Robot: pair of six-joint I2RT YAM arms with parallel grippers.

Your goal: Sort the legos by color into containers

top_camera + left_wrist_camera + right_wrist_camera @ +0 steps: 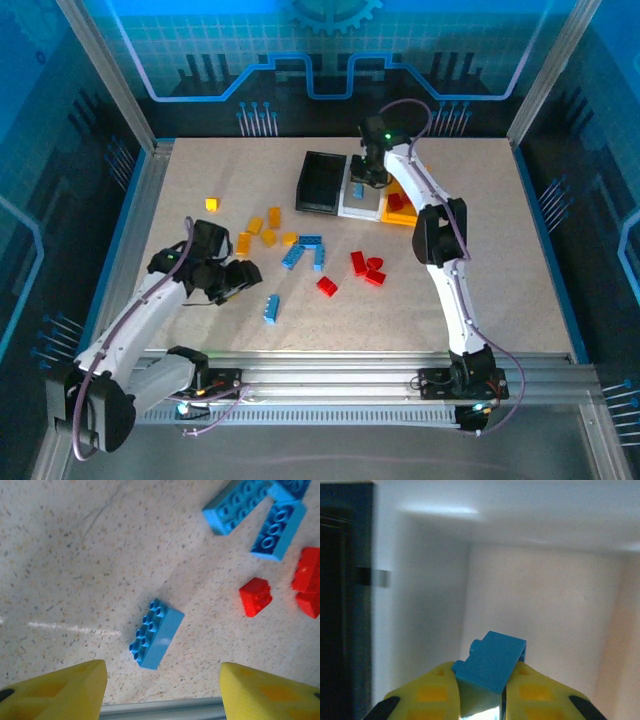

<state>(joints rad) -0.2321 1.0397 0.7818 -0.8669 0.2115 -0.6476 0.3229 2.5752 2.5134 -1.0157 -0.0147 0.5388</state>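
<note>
Right claw (487, 675) clenched on held blue brick (495, 660), over white bin (545, 605) interior. Left claw (162, 667) released above loose blue brick (157, 635) on worktop (75, 580); brick on side, long axis diagonal in wrist view.

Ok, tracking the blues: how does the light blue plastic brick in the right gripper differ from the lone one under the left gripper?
The held light blue brick is clamped in the shut right gripper; the lone blue brick lies free beneath the open left gripper. The held brick hangs over the white plastic bin; the lone brick rests on the speckled table. Both show studs.
</note>
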